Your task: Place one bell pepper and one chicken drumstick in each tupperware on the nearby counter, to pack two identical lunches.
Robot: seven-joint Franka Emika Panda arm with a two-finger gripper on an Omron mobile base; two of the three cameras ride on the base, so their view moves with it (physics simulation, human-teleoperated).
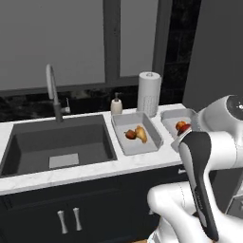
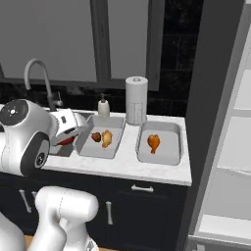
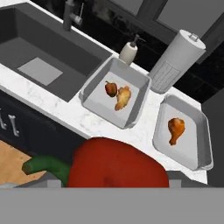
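Note:
A large red bell pepper [image 3: 118, 166] with a green stem sits right at my gripper, which is shut on it. In the right base view my gripper [image 2: 67, 139] hangs above the counter [image 3: 65, 111], left of and short of the two tupperwares. The left tupperware [image 3: 94, 83] holds a small bell pepper [image 3: 110, 89] and a chicken drumstick [image 3: 123, 98]. In the right tupperware [image 3: 201, 131] lies one chicken drumstick [image 3: 176, 129]. My fingertips are hidden by the held pepper.
A dark sink [image 3: 39, 48] with a faucet [image 1: 53, 92] lies left of the tupperwares. A soap dispenser [image 3: 128, 52] and a paper towel roll [image 3: 177, 61] stand behind them by the window. A tall dark panel [image 2: 211, 122] bounds the counter's right end.

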